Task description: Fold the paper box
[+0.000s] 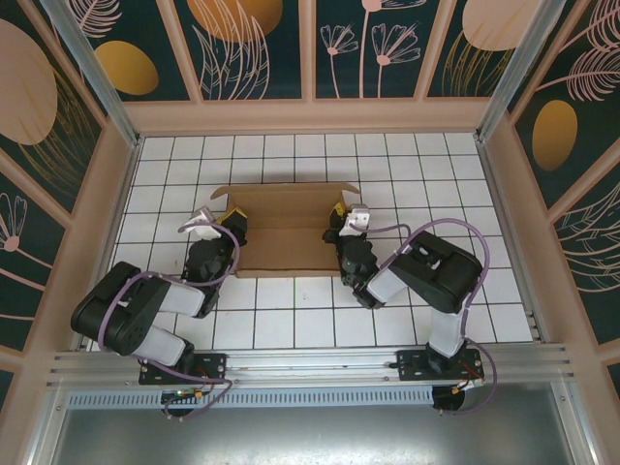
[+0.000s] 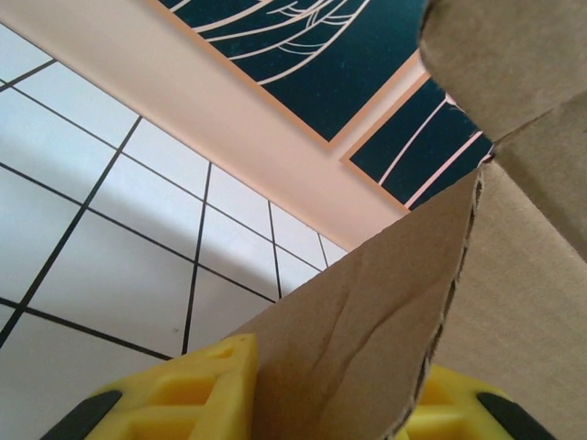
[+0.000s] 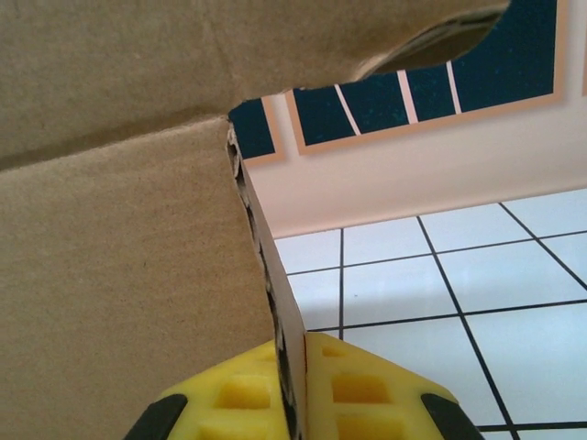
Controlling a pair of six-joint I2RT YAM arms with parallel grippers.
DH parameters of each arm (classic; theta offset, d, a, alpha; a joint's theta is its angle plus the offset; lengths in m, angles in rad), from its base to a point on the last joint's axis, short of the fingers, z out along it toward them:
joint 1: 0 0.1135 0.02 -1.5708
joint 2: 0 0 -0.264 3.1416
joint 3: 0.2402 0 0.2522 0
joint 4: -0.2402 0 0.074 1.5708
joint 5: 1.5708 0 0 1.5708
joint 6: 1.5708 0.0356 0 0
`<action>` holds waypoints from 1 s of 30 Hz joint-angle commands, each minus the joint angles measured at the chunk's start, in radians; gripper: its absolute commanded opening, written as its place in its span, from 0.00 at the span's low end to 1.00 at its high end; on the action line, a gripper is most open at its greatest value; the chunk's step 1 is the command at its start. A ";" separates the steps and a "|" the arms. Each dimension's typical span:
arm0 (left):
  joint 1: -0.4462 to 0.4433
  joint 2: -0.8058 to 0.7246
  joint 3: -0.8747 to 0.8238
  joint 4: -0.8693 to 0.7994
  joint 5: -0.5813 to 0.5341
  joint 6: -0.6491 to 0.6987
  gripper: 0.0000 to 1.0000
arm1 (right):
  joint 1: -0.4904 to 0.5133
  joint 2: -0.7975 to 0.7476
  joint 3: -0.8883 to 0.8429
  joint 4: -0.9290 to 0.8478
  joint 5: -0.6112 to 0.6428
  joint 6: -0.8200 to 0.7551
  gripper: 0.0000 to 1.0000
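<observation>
The paper box (image 1: 286, 231) is plain brown cardboard lying mostly flat in the middle of the tiled floor, its side flaps lifted. My left gripper (image 1: 231, 223) is at the box's left edge. In the left wrist view a creased flap (image 2: 367, 321) fills the space between the yellow fingers (image 2: 197, 394), and the left gripper (image 2: 339, 390) is part open around it. My right gripper (image 1: 339, 215) is at the box's right edge. There the right gripper (image 3: 303, 367) is shut on a thin upright cardboard wall (image 3: 266, 266), pinched edge-on between both pads.
White tiles (image 1: 291, 320) run from the box to the arm bases. Peach walls with dark floral panels (image 1: 310, 58) enclose the cell on three sides. An aluminium rail (image 1: 310, 363) crosses the near edge.
</observation>
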 commanded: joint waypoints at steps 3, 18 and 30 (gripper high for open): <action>-0.029 0.041 -0.063 0.135 0.047 -0.018 0.26 | 0.025 0.020 -0.046 0.172 0.005 0.040 0.00; -0.055 -0.001 -0.142 0.056 0.019 -0.011 0.24 | 0.048 0.006 -0.174 0.147 -0.126 0.095 0.00; -0.055 0.064 -0.159 0.092 0.030 -0.051 0.22 | 0.139 0.064 -0.139 0.121 0.033 0.228 0.00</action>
